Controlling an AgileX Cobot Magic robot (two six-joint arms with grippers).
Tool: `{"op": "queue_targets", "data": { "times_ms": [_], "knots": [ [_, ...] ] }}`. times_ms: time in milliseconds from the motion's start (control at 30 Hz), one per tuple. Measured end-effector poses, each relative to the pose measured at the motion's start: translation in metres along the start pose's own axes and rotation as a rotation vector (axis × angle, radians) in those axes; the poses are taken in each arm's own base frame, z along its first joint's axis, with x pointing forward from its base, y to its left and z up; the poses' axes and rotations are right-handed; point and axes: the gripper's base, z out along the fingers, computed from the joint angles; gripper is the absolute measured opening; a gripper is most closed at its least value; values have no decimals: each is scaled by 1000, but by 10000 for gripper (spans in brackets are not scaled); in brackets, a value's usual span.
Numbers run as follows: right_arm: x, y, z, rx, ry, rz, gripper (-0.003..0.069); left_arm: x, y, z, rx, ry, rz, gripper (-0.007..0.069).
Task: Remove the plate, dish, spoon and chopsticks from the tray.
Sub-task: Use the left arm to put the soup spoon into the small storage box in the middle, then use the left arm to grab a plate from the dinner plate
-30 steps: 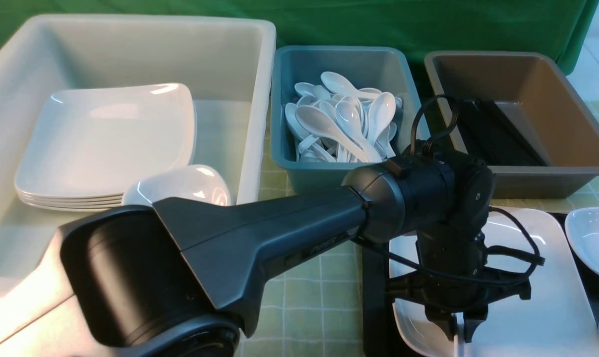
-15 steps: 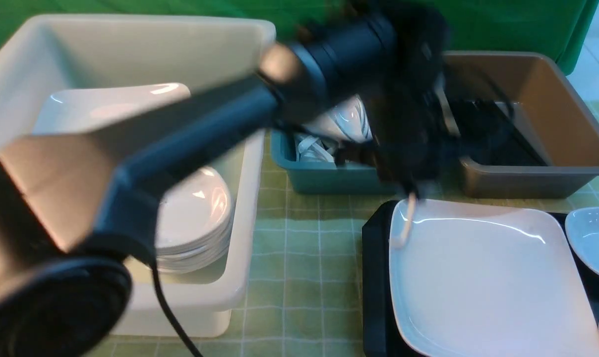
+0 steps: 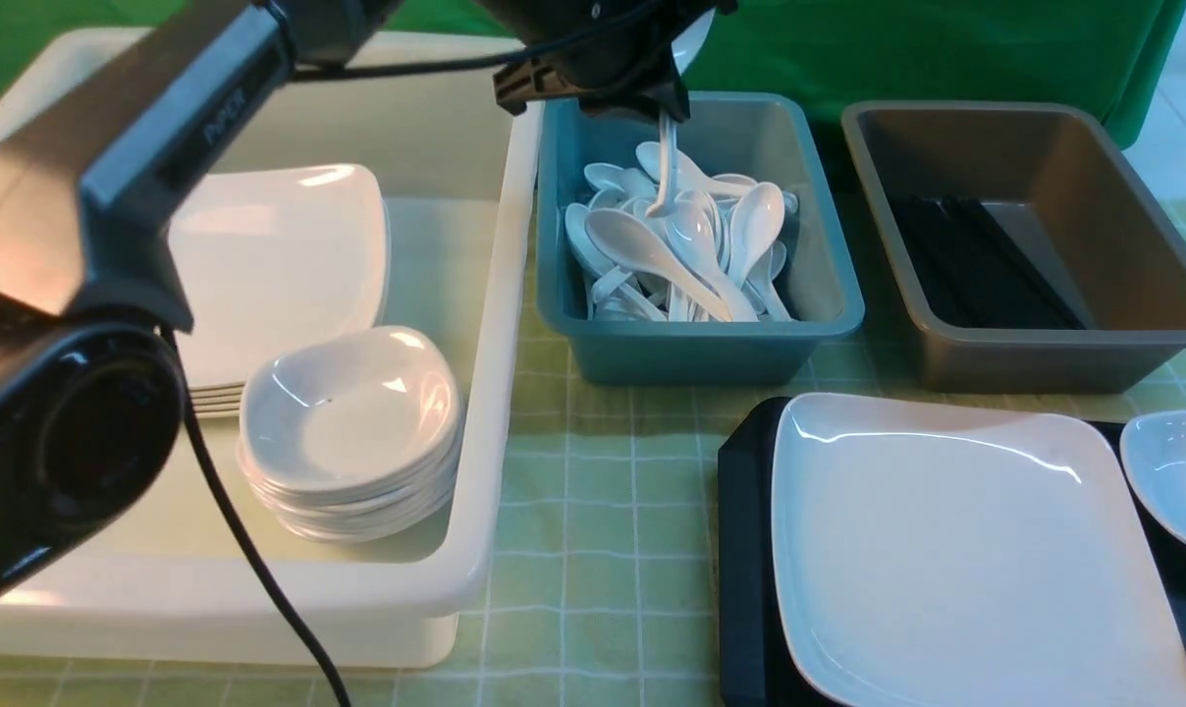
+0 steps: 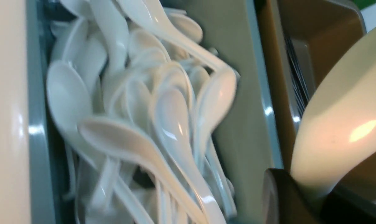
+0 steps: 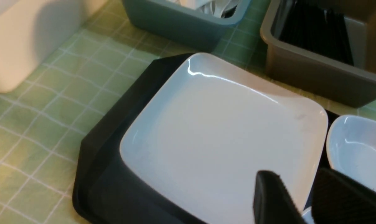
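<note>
The left end effector (image 3: 667,110) hung over the far half of the teal tub (image 3: 691,355), clamped on the spoon (image 3: 664,167). It gripped near the bowl, which filled one side of the left wrist view. The handle dangled straight down toward the heap of spoons (image 3: 686,255) already in the tub. Whether the handle tip touched that heap could not be told. The tub stood at the far edge of the tabletop (image 3: 593,511), between the white tub (image 3: 495,295) and the brown tub (image 3: 1035,358).

The step in hand looked like the drop. To do it well, the left end effector should keep the spoon over the tub's middle, well inside the rim. It should also come down a little so the fall is short, since glazed spoons landing on glazed spoons can skid or bounce out. The jaws should then part fully and lift straight up before swinging away, so nothing snags the rim.

The right end effector (image 5: 295,174) hovered above the tray (image 3: 742,550), by the plate (image 3: 956,550), its jaws apart and empty. Plate and dish (image 3: 1177,476) lay on the tray at the tabletop's near right. The tray's chopsticks were out of view.
</note>
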Motion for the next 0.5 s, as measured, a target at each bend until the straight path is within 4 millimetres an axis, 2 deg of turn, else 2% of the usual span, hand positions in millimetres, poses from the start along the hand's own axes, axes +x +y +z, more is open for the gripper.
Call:
{"op": "queue_targets", "data": {
  "times_ms": [133,233,267,367,400,433,500],
  "knots": [
    [-2,-1,0,7,-25,0,199,3,11,29,6,-27,26,183],
    [-2,-1,0,7,-26,0,199,5,14,36,8,-24,38,262],
    [-2,-1,0,7,-26,0,199,6,15,38,12,-19,47,316],
    [-2,-1,0,7,-26,0,199,5,15,34,9,-9,70,412],
    [-2,-1,0,7,-26,0,199,5,14,33,9,-7,72,412],
    [-2,-1,0,7,-26,0,199,2,12,22,6,3,83,435],
    [-2,-1,0,7,-26,0,199,-3,8,6,7,8,93,432]
  ]
}}
